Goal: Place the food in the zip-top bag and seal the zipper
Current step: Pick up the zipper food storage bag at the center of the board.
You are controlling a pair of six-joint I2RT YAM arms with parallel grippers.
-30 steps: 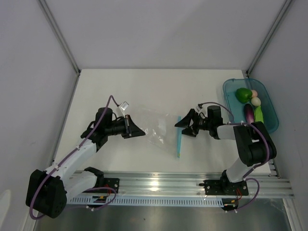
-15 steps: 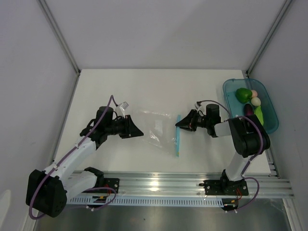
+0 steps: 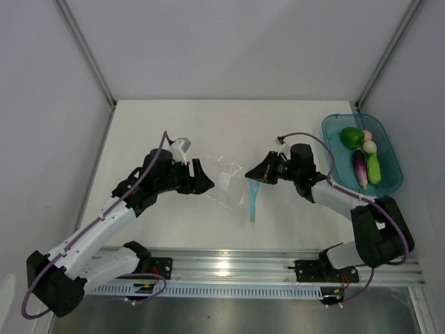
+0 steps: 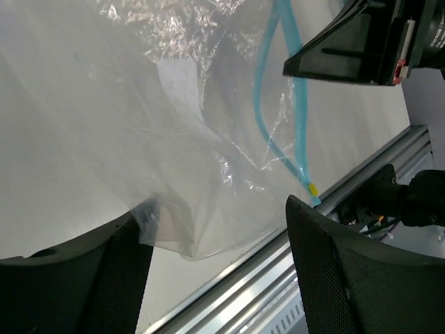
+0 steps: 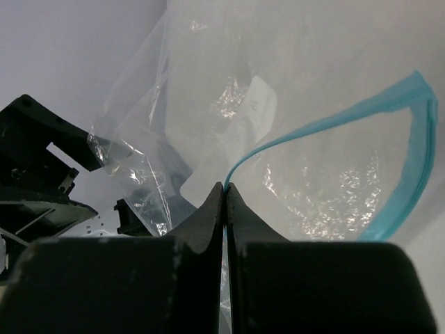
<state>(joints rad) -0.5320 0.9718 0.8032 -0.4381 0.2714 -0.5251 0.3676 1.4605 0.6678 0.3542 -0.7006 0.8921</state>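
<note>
Since before, our right gripper (image 3: 252, 177) pinched the zipper (image 3: 253, 200), left gripper (image 3: 206, 182) spread wide; opening the zip-top bag (image 3: 226, 189), we next needed food (image 3: 360, 165).

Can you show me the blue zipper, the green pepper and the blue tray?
zipper (image 3: 253, 207), top view, middle of the teal strip.
green pepper (image 3: 352, 137), top view, middle of its top.
tray (image 3: 334, 125), top view, bare floor near its far left corner.

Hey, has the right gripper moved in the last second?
Yes. The right gripper has shifted left, farther from the teal tray, and slightly toward the table's far edge. It is now shut on the bag's zipper.
</note>
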